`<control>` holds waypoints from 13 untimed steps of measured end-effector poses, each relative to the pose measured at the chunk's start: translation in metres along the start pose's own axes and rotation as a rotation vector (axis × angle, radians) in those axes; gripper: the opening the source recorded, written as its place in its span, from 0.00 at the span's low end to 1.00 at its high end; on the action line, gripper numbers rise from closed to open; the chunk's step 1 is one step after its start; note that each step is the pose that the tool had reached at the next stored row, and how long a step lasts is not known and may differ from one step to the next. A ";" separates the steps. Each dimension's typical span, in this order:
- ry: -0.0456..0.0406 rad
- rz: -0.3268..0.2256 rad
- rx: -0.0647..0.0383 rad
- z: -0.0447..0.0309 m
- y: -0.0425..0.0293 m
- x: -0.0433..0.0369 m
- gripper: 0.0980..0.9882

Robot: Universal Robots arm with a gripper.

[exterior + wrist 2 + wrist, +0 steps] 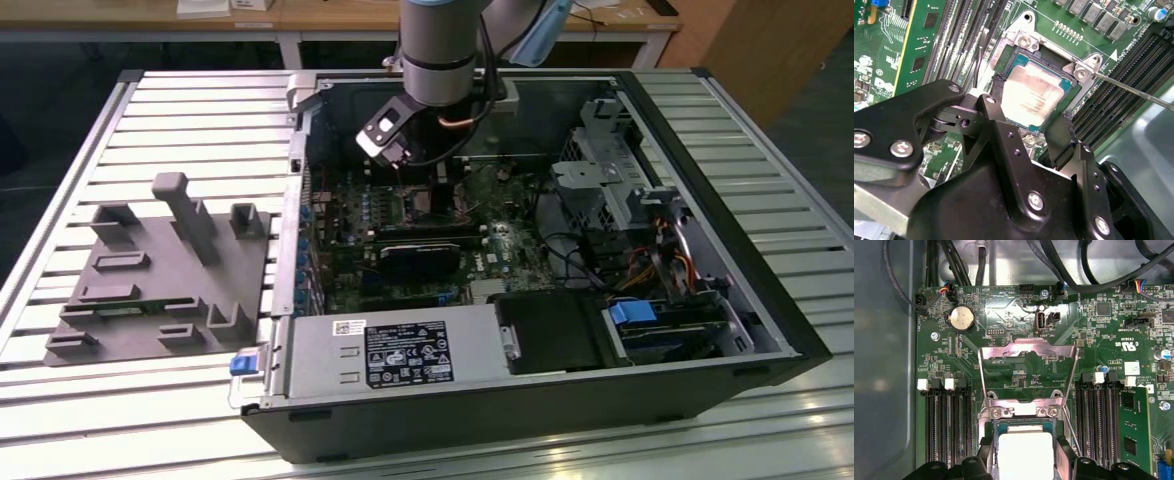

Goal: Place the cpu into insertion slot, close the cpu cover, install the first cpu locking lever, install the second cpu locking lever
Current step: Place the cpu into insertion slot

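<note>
**Silver-tan chip lies in the socket, cover standing open**

In the second wrist view the pincer (pixel 1030 104) is wide open about the cpu (pixel 1038 87). Its black fingers (pixel 995 115) stand clear of two opposite edges, so I judge that it does not grip the chip. The cpu lies flat inside the insertion slot (pixel 1022 38), probably set so to keep its sides square to the silver rim. In the first wrist view the cpu cover (pixel 1026 344) stands tilted up at the hinge side of the slot, which leaves the way free from above. One locking lever (pixel 1134 89), a thin wire, points away from the socket, not latched. In the exterior view the computer case (pixel 534 400) lies open in the middle of the frame on the slatted tabletop (pixel 200 100).
</note>
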State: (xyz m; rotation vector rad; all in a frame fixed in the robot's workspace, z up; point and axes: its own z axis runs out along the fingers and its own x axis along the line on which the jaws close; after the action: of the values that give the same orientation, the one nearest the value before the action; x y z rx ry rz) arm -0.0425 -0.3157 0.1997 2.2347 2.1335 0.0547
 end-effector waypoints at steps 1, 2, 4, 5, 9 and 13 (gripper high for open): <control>-0.0001 0.000 0.000 -0.0012 0.0001 0.0000 0.57; 0.0000 0.000 0.000 -0.0021 0.0001 0.0000 0.57; 0.0001 0.000 0.000 -0.0022 0.0002 0.0000 0.57; 0.0002 0.000 0.000 -0.0022 0.0002 0.0000 0.57; 0.0001 0.000 0.000 -0.0023 0.0001 0.0000 0.57; 0.0000 0.000 0.000 -0.0023 0.0001 0.0000 0.41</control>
State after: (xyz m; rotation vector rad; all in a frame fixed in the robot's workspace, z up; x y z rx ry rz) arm -0.0426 -0.3157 0.2020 2.2346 2.1334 0.0551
